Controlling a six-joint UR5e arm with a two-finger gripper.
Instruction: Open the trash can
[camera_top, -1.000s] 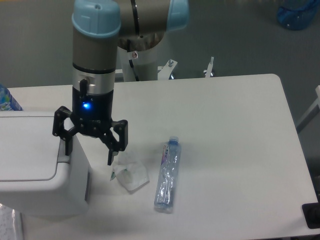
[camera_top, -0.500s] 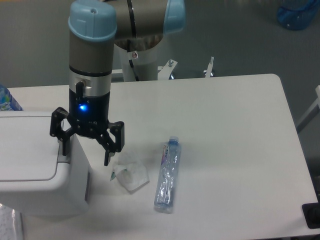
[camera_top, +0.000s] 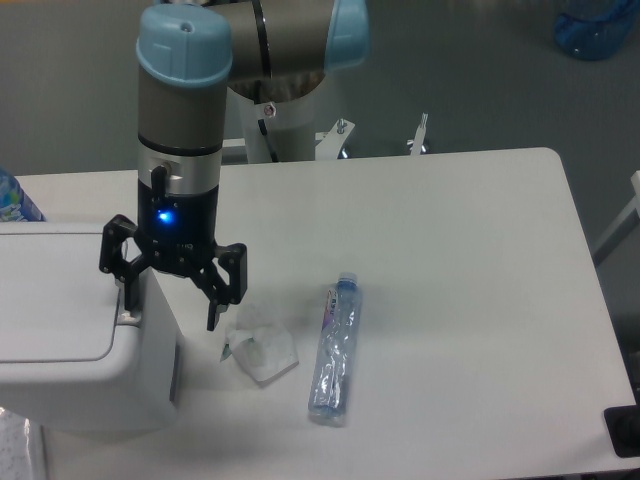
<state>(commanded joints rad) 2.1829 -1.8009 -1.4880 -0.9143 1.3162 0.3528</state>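
Note:
The trash can (camera_top: 70, 320) is a large white boxy bin at the left edge, its flat inset lid lying closed. My gripper (camera_top: 170, 305) hangs open, pointing down over the bin's right rim. Its left finger (camera_top: 125, 298) rests at the small grey tab at the lid's right edge, and its right finger (camera_top: 215, 305) hangs outside the bin above the table. Nothing is held between them.
A crumpled clear plastic wrapper (camera_top: 260, 348) lies just right of the bin. An empty clear plastic bottle (camera_top: 335, 350) lies lengthwise beside it. A blue bottle top (camera_top: 15, 200) shows behind the bin. The white table (camera_top: 450, 260) stretches to the right.
The gripper shifted slightly left, bringing its left finger further over the bin's rim, then stayed nearly still. The lid has not moved.

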